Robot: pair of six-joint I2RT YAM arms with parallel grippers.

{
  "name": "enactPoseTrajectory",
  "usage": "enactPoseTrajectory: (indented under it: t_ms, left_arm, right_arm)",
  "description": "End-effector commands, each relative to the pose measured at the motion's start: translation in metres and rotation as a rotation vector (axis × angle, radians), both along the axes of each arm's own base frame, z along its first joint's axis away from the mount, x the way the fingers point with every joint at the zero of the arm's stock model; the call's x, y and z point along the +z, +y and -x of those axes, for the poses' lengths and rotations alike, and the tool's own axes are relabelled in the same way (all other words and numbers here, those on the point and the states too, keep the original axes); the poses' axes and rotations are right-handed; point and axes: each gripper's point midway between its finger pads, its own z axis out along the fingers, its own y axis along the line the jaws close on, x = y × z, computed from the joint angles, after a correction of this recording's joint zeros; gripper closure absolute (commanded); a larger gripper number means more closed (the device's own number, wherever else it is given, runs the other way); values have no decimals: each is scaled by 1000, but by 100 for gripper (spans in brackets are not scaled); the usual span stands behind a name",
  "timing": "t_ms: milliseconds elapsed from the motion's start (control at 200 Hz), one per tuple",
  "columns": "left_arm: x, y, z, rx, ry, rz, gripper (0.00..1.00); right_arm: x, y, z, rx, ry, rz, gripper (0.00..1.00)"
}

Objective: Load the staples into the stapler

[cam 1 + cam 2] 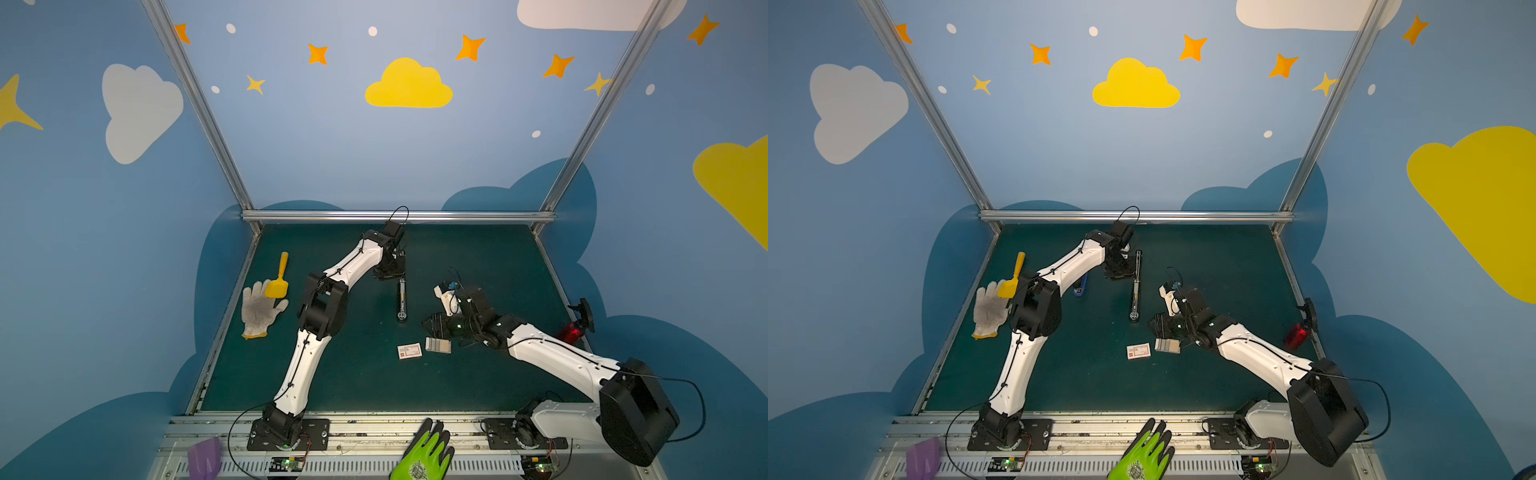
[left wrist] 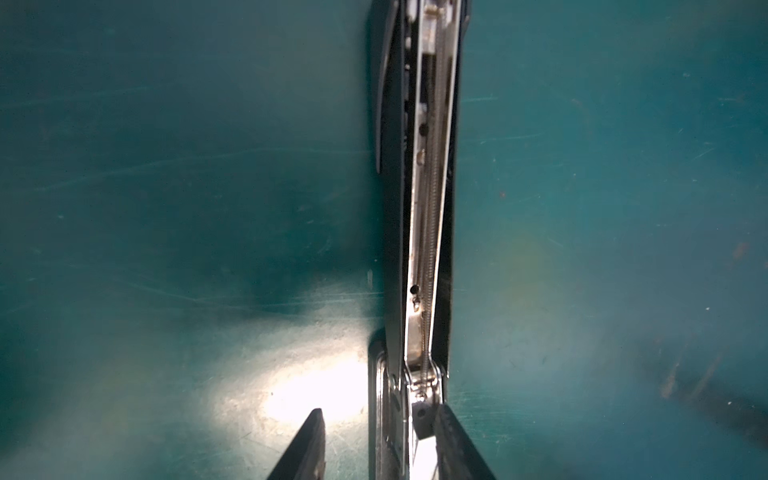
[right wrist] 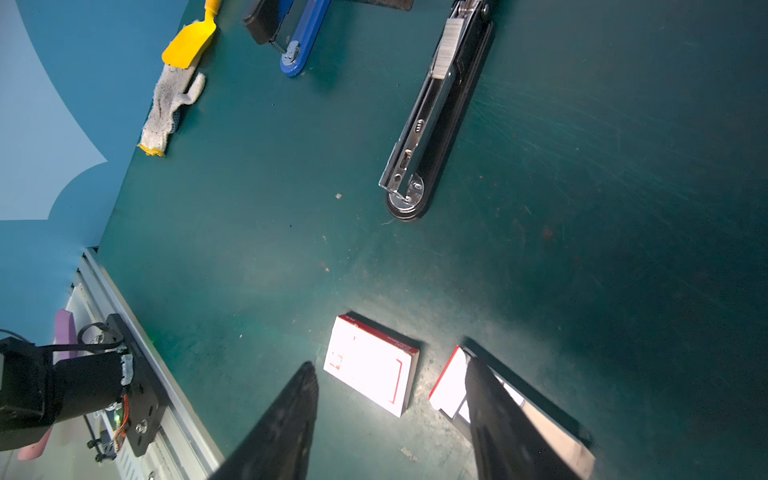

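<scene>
The stapler (image 1: 401, 299) (image 1: 1135, 286) lies folded open flat on the green mat, its silver magazine channel (image 2: 430, 208) facing up. My left gripper (image 2: 381, 409) (image 1: 390, 274) is open and straddles the stapler's hinge end; one finger (image 2: 453, 436) rests against it and the other stands clear. A ribbed silvery block (image 3: 446, 48) sits in the channel. The staples (image 1: 437, 345) (image 1: 1168, 345) lie in a small pale tray (image 3: 446, 386), partly hidden by a finger. My right gripper (image 3: 390, 362) (image 1: 434, 326) hovers open and empty just beyond the tray.
A white cardboard box with a red mark (image 1: 409, 351) (image 3: 370, 370) lies beside the tray. A blue stapler (image 1: 1080, 286) (image 3: 299, 41), a yellow scoop (image 1: 277, 282) and a white glove (image 1: 259, 309) lie left. A red object (image 1: 571, 330) is at the right edge, a green glove (image 1: 428, 453) in front.
</scene>
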Motion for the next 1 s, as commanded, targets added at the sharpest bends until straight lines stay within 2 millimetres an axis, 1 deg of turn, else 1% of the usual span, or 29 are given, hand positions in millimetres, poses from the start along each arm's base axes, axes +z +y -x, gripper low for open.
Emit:
enactPoseTrajectory:
  t_ms: [0, 145, 501, 621, 996]
  left_arm:
    - [-14, 2, 9, -18, 36, -34, 57]
    - [-19, 3, 14, -23, 48, -44, 58]
    - [-16, 0, 26, -49, 52, -62, 60]
    - [-21, 3, 32, -52, 67, -81, 61]
    - [-25, 11, 53, -60, 77, -130, 62]
  right_arm:
    - [8, 1, -2, -1, -24, -2, 43]
    - [9, 0, -2, -5, -30, -3, 43]
    - [8, -6, -2, -27, -34, 12, 43]
    - [8, -8, -2, -33, -38, 13, 43]
    - [11, -13, -3, -51, -53, 17, 43]
